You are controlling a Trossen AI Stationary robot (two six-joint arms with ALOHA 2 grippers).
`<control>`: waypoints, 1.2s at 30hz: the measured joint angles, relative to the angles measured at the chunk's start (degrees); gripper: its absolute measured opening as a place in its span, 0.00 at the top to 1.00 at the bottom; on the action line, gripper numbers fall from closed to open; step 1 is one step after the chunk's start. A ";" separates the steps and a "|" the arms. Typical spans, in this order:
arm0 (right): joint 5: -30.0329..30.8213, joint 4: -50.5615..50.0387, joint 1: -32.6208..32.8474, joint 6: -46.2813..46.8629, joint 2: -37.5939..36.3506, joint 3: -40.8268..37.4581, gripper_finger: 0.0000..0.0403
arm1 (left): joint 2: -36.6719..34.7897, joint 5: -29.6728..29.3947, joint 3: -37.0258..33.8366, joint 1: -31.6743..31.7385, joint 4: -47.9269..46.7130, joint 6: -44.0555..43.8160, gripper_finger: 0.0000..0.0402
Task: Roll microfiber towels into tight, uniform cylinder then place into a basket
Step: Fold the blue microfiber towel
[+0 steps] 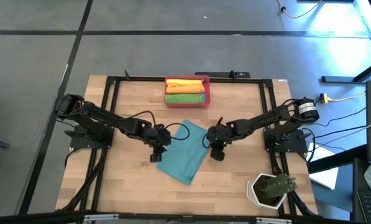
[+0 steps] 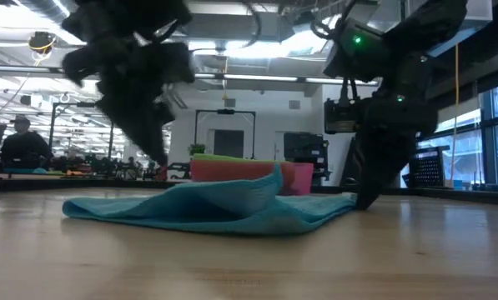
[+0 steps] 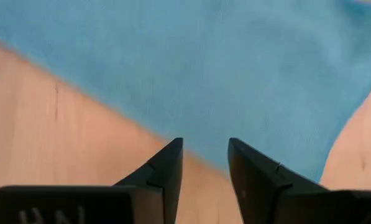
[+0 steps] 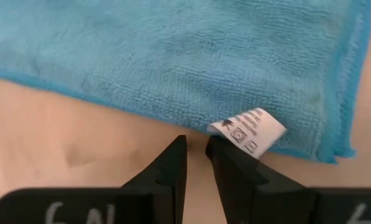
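Observation:
A teal-blue microfiber towel (image 1: 184,149) lies spread on the wooden table, one ridge of it standing up (image 2: 265,183). My left gripper (image 1: 155,155) hangs open just above the towel's left edge (image 3: 205,142), with nothing between its fingers. My right gripper (image 1: 216,154) points down at the towel's right edge, its fingers a narrow gap apart (image 4: 196,140), right beside the white label (image 4: 247,130). The red-pink basket (image 1: 186,92) stands at the far edge, with a yellow-orange roll (image 1: 185,85) and a green roll (image 1: 185,98) lying in it. My right gripper has its fingertips (image 2: 367,198) down at table height, at the towel's edge near the label (image 4: 232,127). I cannot tell whether they touch the cloth.
A white hexagonal pot with a cactus (image 1: 270,190) stands at the near right corner. A black frame (image 1: 110,93) runs around the table's working area. Bare wood lies near the front edge and to the left of the towel.

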 joint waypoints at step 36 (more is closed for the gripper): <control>9.28 -17.62 7.24 -3.35 0.25 8.82 0.80 | -0.15 -1.18 -4.21 -8.40 -0.58 -0.15 0.70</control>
